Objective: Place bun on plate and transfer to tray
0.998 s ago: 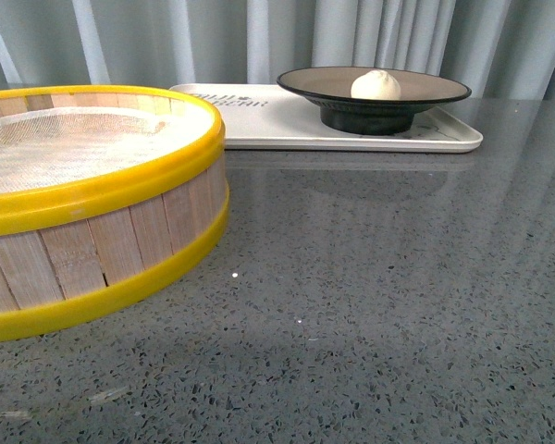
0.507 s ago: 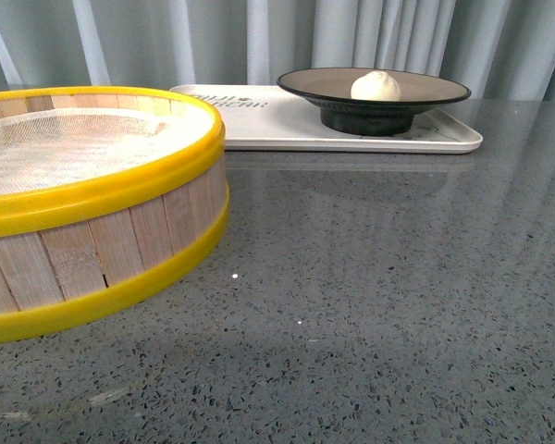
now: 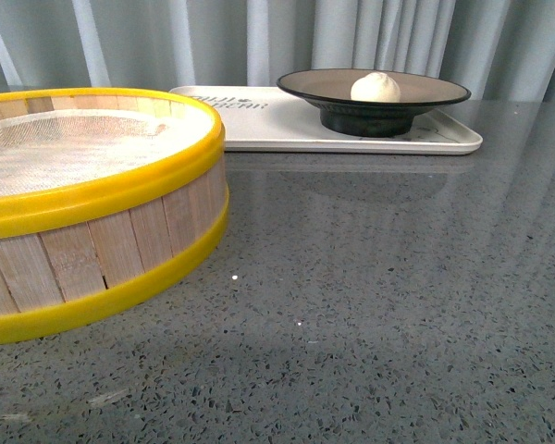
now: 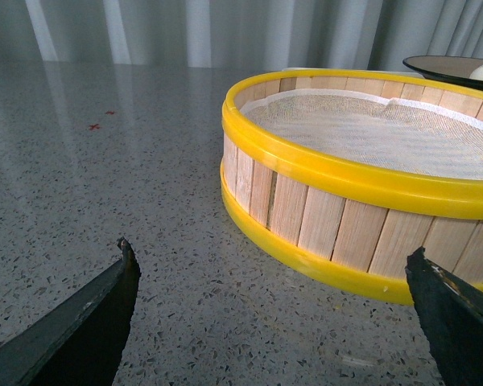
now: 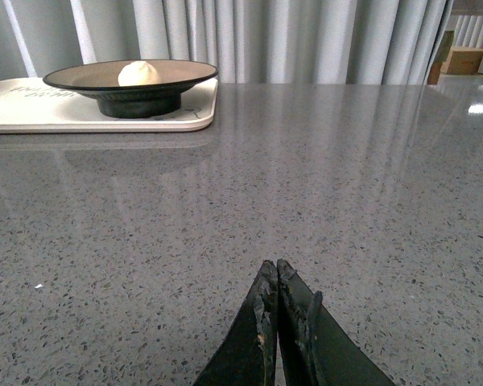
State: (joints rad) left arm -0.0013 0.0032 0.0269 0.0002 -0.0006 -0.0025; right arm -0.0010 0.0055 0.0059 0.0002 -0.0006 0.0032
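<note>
- Nothing's budged over the last second: bun [image 3: 376, 86] sits on plate [image 3: 444, 91], plate on tray [image 3: 277, 125].
- Left gripper [image 4: 274, 305] spread wide, right gripper [image 5: 277, 277] pinched closed on nothing; job looks finished.

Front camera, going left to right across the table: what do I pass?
Yellow-rimmed wooden steamer basket → white rectangular plastic tray → tan-brown round plate with black rim standing on that tray, small white steamed bun on it.

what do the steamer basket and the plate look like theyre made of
Steamer basket: pale wood slats with visible grain, glossy yellow bands that look plastic, white mesh-like cloth liner inside. Plate: probably glazed ceramic, with a matte tan inside and shinier black rim and foot.
</note>
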